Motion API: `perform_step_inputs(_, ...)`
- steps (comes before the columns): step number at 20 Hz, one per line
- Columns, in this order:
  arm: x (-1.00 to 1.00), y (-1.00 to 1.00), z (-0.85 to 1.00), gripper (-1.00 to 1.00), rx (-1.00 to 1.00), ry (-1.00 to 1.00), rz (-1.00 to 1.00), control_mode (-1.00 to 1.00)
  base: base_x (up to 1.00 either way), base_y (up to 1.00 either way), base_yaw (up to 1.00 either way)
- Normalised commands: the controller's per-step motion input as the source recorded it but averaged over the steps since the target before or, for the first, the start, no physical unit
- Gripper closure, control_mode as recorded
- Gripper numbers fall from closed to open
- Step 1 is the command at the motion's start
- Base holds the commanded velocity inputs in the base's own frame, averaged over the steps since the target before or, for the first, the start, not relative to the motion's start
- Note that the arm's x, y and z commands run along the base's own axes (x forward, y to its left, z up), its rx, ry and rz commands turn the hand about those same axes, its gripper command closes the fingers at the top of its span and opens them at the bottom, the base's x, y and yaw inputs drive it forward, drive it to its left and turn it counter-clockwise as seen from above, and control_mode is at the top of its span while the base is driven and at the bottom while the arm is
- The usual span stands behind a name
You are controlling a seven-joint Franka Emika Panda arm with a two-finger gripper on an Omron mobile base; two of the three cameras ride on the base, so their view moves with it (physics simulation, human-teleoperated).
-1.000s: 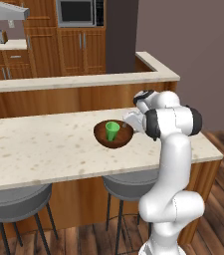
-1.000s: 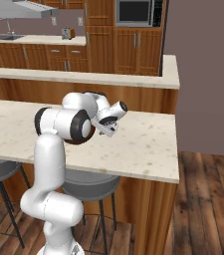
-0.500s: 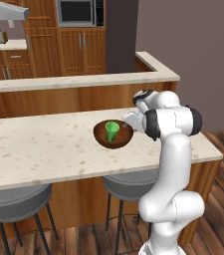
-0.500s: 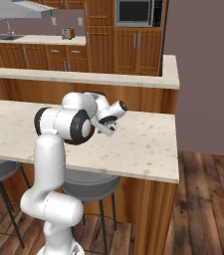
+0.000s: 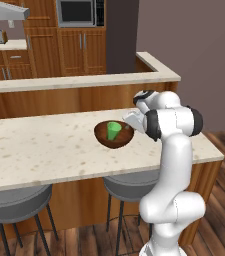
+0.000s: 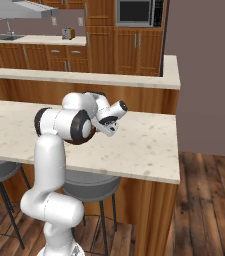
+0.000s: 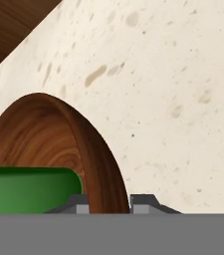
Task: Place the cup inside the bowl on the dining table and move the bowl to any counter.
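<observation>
The cup [image 5: 113, 131] stands upright inside the bowl [image 5: 115, 135] on the table [image 5: 44, 150]. The gripper [image 7: 105, 203] has just narrowed, its 2 fingers [image 7: 143, 203] now pinching the bowl's near rim, 1 on each side. Lifting toward a counter looks next.

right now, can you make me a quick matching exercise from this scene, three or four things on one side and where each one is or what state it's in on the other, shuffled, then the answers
Things
1. cup
2. bowl
3. gripper
4. microwave

Places or states
A. built into the wooden cabinets at the back
B. standing inside the bowl
C. one finger on each side of the bowl's rim
D. resting on the dining table, near the arm

Pairs: 1-B, 2-D, 3-C, 4-A
</observation>
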Motion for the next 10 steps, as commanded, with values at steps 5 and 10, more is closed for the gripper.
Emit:
perform_step_inputs(5,-0.13,0.00,0.00,1.00,0.00,0.00,0.00,-1.00,0.00,0.00,0.00)
perform_step_inputs(10,-0.16,0.00,0.06,1.00,0.03,-0.02,0.00,-1.00,0.00,0.00,0.00)
